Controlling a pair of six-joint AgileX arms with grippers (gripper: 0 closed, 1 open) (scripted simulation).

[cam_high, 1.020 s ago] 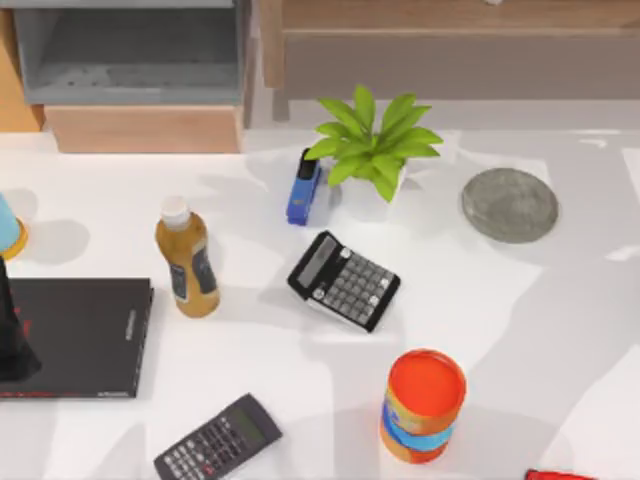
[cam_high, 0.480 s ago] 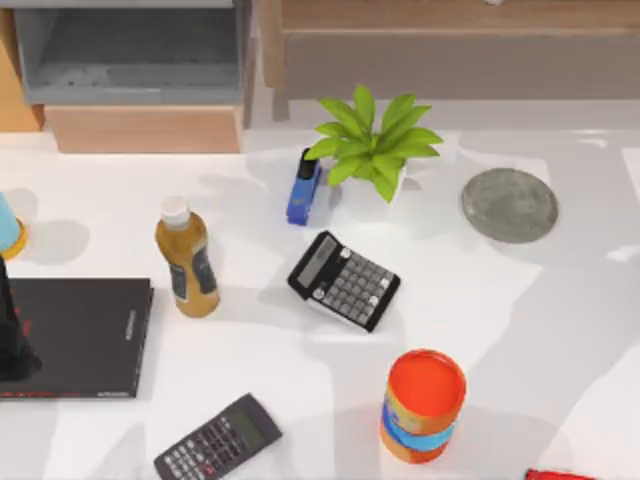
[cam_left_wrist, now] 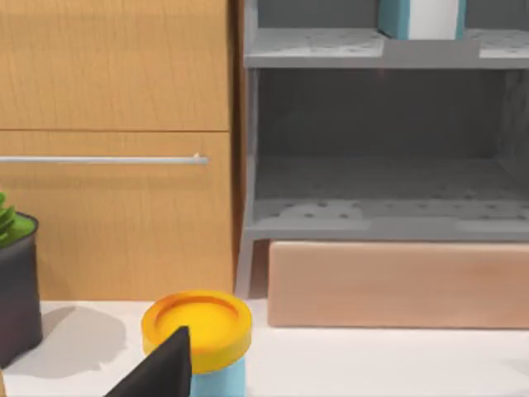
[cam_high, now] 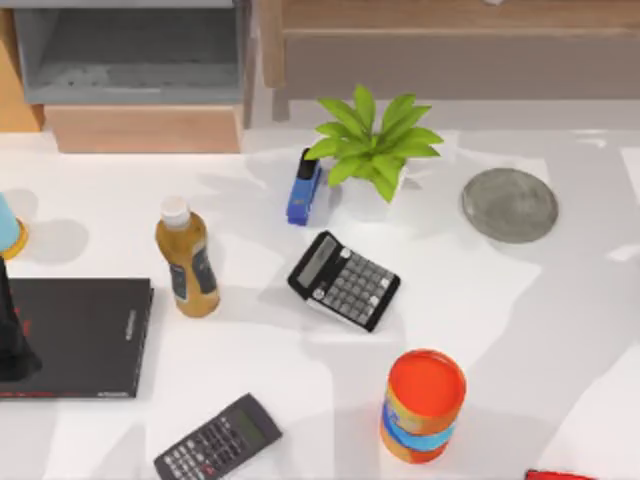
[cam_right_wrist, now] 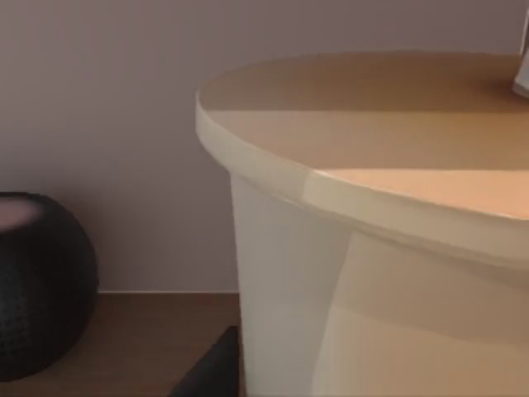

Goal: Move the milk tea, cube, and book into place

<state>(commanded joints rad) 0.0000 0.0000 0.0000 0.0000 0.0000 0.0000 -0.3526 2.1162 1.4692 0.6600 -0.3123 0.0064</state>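
The milk tea stood right against the right gripper's dark fingertip, on a wooden surface near a dark sphere; I cannot tell how either gripper's fingers stood. The left gripper hung over the black book.

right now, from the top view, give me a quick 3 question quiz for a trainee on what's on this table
1. True or false: the stapler lies right beside the plant.
2. Which stands nearest the black book? A bottle; B stapler; C plant.
3. Fill in: the top of the can is ___.

Key: 1 true; 2 A; 3 orange.
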